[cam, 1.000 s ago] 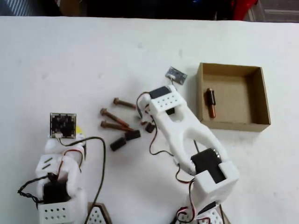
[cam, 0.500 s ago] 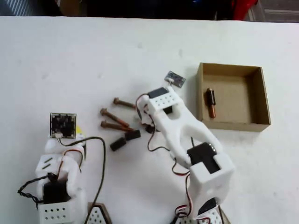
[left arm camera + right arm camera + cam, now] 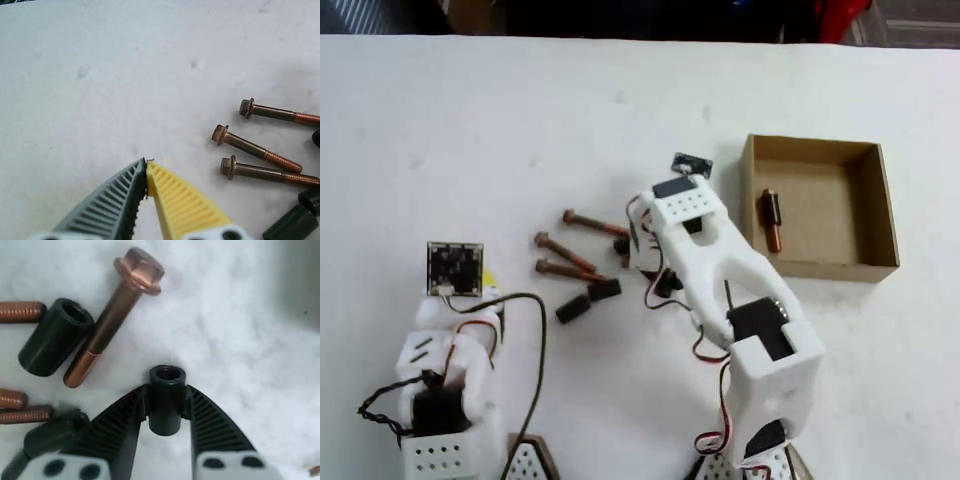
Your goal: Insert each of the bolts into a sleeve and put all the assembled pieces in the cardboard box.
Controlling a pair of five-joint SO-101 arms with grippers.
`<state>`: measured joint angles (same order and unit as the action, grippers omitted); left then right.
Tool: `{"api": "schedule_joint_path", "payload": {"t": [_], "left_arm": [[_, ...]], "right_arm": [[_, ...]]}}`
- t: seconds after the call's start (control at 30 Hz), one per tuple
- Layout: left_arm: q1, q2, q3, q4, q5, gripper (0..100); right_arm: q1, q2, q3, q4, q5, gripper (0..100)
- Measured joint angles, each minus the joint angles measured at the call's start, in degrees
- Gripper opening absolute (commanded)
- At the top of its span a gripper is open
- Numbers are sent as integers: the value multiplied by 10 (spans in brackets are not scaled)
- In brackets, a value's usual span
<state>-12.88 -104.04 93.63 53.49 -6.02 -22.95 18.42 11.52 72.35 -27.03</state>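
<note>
My right gripper (image 3: 166, 390) is shut on a short black sleeve (image 3: 166, 400), held upright with its bore showing. Just beyond it lie a copper bolt (image 3: 117, 315) and a second black sleeve (image 3: 55, 337). From the high view, the right gripper (image 3: 625, 246) sits at the threaded ends of three bolts (image 3: 565, 253), with two loose sleeves (image 3: 588, 300) in front of them. The cardboard box (image 3: 820, 268) at the right holds one assembled piece (image 3: 772, 221). My left gripper (image 3: 146, 169) is shut on nothing, on bare table to the left of the bolts (image 3: 255, 148).
The left arm (image 3: 445, 380) is folded at the near left corner, with a black cable (image 3: 535, 350) looping beside it. The right arm's body (image 3: 740, 330) spans the near table between the parts and the box. Open white table lies beyond the bolts.
The right arm's wrist has swung a little toward the far side and right, carrying the gripper a little to the right, still near the bolts' threaded ends. The left arm has not moved.
</note>
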Motion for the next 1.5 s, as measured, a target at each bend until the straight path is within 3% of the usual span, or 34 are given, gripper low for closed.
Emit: {"api": "schedule_joint_path", "payload": {"t": [0.2, 0.87, 1.07, 1.2, 1.5], "left_arm": [[0, 0, 0, 0, 0, 22], [0, 0, 0, 0, 0, 22], [0, 0, 0, 0, 0, 22], [0, 0, 0, 0, 0, 22], [0, 0, 0, 0, 0, 22]], "right_arm": [[18, 0, 0, 2, 126, 70], [26, 5, 0, -30, 407, 74], [26, 5, 0, -30, 430, 80], [25, 5, 0, -30, 430, 140], [23, 5, 3, -30, 432, 134]]}}
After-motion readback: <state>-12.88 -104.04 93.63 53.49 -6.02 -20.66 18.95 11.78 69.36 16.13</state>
